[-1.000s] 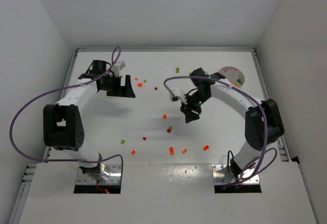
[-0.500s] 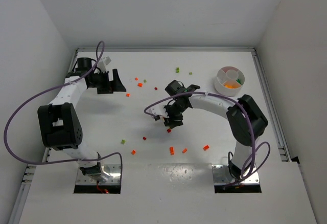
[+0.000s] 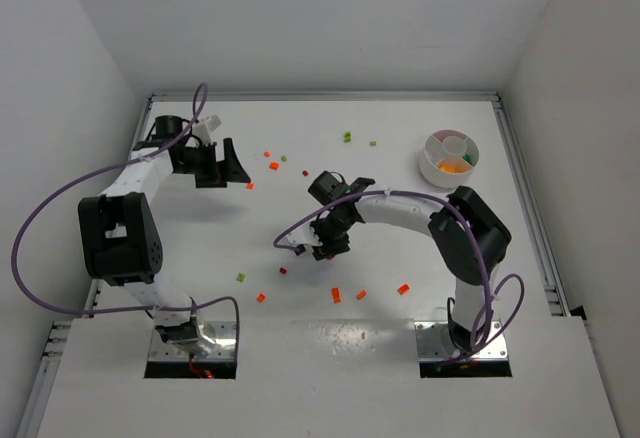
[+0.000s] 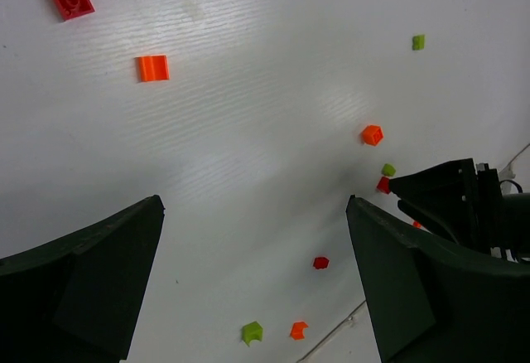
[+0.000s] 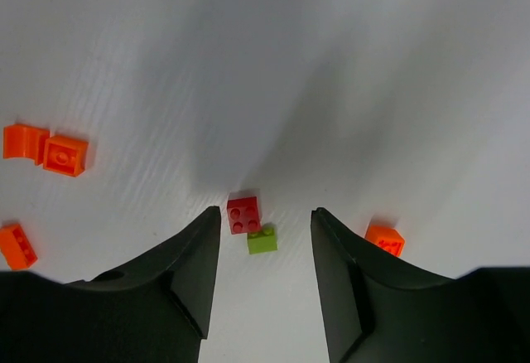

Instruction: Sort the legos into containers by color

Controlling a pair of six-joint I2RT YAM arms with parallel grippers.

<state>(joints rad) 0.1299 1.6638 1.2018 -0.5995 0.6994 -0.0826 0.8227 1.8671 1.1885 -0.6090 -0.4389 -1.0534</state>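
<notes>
White table (image 3: 400, 148), right arm (image 3: 405, 210) curled inward, right gripper (image 5: 265, 218) straddling red lego (image 5: 243, 215)

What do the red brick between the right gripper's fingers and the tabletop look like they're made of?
Red brick: likely moulded plastic, smooth, with round studs on top. Tabletop: seems a white corrugated plastic sheet, faintly shiny; fine parallel ridges run across it.

a red brick (image 5: 243, 215) and a lime-green brick (image 5: 262, 239) lie on the plain white table (image 5: 373, 65), orange bricks (image 5: 65, 155) nearby. far right, the round dish (image 3: 449, 158) is white with orange and green inside; the arms (image 3: 400, 208) are white and black, their cables (image 3: 35, 216) purple.
</notes>
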